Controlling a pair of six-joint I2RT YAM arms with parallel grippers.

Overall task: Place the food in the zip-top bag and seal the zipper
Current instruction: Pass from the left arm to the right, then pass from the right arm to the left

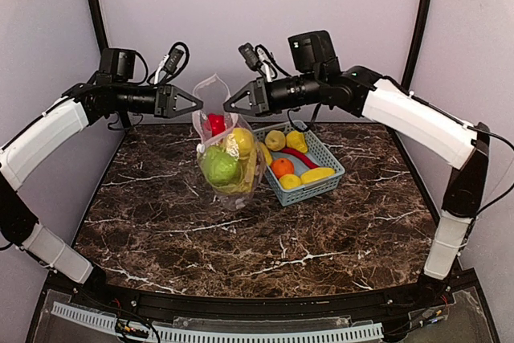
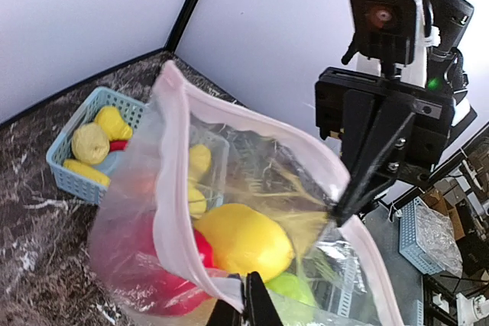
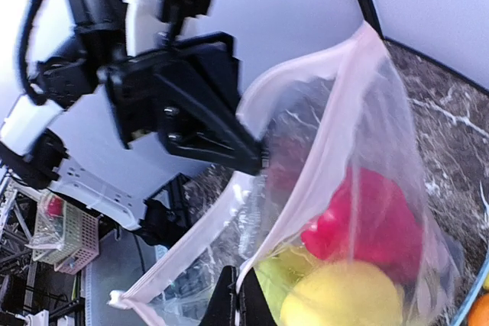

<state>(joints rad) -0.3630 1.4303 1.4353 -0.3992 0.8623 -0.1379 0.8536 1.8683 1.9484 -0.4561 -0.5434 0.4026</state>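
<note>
The zip-top bag (image 1: 225, 168) hangs above the marble table between both grippers, its mouth pulled open. Inside lies food: a red piece (image 1: 216, 124), a yellow lemon (image 2: 244, 240) and a green piece (image 1: 218, 166). My left gripper (image 2: 249, 292) is opening on the pink zipper (image 2: 172, 181) at one side of the mouth. My right gripper (image 3: 237, 295) is shut on the strip at the opposite side. In the top view their tips, left (image 1: 200, 104) and right (image 1: 226, 107), face each other closely over the bag.
A light blue basket (image 1: 321, 186) stands right of the bag. It holds an orange (image 1: 282, 167), several yellow pieces (image 1: 317, 174) and a red strip. Walls and black corner posts close in the back of the table.
</note>
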